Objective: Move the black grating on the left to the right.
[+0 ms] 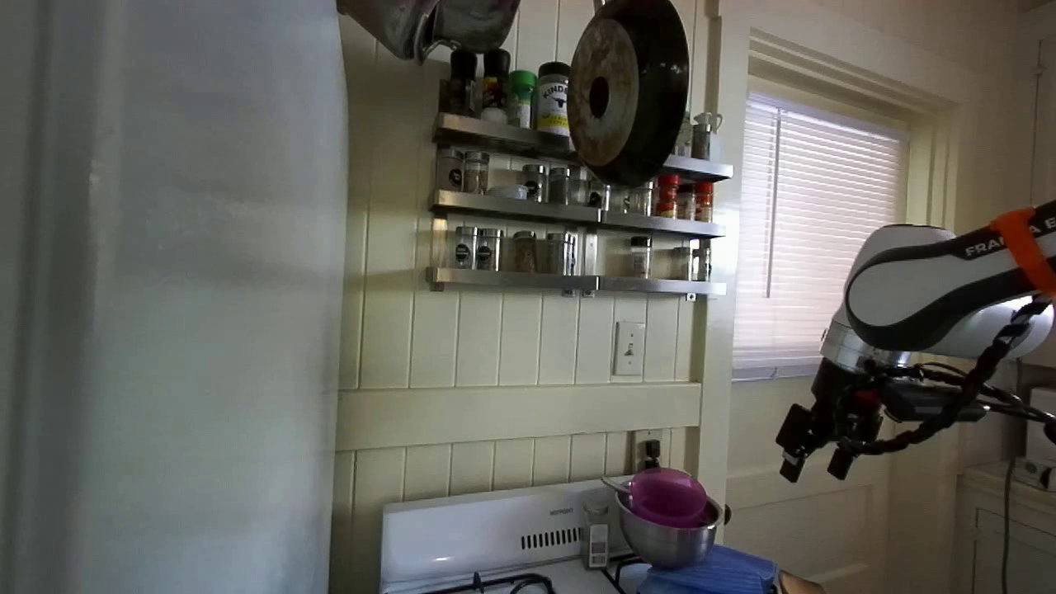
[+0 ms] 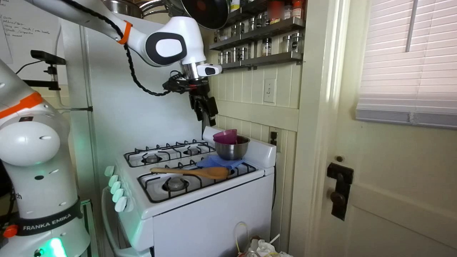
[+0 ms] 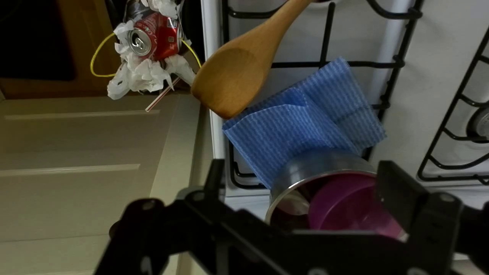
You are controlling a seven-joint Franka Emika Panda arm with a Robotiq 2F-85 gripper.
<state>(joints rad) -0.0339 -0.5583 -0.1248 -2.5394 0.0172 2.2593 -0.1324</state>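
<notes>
White stove (image 2: 214, 214) bore black grating (image 2: 170, 153) left of steel bowl (image 2: 232, 150) in both exterior views. Gripper (image 1: 816, 468), fingers spread, nothing held, hung higher than bowl. Grating probably stiff, hefty, slick; outer bar seemed best hold.

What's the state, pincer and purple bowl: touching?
Apart. In an exterior view, the pale door shows through a plain gap between the pincer and the purple bowl; the wrist view's overlap is only line of sight.
</notes>
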